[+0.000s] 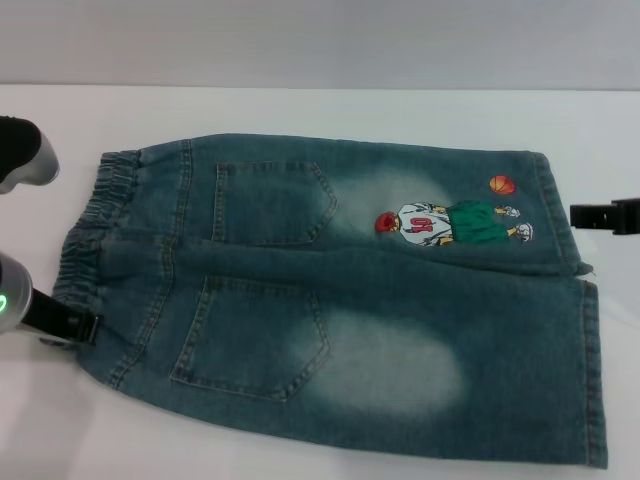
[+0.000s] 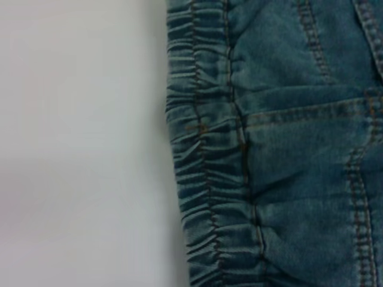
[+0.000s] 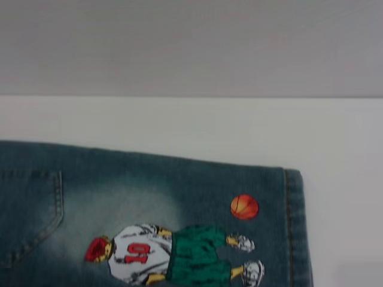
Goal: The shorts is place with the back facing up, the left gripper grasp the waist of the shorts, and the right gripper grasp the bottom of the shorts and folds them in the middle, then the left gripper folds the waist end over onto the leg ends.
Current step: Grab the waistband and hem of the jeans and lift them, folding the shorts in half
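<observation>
The blue denim shorts lie flat on the white table, back up, with two patch pockets showing. The ruffled waist points left and the leg hems point right. A cartoon basketball-player print sits on the far leg. My left gripper is at the near corner of the waist, touching its edge. The right gripper hovers just off the far leg's hem. In the left wrist view the gathered waist runs down the middle; the right wrist view shows the print and hem.
A black and grey rounded part juts in at the left edge, beyond the waist. White table surface surrounds the shorts, and a grey wall rises behind it.
</observation>
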`<control>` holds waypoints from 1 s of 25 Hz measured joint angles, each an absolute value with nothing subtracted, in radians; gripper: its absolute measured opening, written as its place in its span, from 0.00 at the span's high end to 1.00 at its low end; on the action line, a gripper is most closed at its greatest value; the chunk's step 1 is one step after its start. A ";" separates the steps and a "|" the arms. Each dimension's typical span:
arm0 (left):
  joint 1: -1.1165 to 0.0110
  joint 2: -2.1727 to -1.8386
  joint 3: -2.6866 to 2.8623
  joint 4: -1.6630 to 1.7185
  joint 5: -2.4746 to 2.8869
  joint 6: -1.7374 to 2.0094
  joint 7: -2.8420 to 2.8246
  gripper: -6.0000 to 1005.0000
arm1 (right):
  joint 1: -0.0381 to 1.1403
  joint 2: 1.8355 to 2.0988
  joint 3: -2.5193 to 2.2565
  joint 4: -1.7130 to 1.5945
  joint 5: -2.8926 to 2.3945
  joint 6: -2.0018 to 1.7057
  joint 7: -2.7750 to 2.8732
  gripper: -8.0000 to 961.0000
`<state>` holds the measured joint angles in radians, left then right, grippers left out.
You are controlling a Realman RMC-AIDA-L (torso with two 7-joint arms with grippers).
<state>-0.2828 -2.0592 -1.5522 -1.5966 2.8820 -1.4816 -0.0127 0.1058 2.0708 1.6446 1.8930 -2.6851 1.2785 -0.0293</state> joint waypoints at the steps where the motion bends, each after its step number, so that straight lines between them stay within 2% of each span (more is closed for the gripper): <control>1: -0.283 -2.059 -1.551 -1.601 2.882 -1.484 -0.015 0.93 | 0.106 2.071 1.647 1.897 -2.685 1.291 -0.029 0.25; 5: -0.286 -2.060 -1.549 -1.608 2.882 -1.489 -0.019 1.00 | 0.106 2.069 1.650 1.903 -2.684 1.351 -0.034 0.25; 25: -0.340 -2.064 -1.500 -1.617 2.879 -1.499 -0.036 0.99 | 0.071 2.074 1.557 1.882 -2.665 1.518 -0.054 0.25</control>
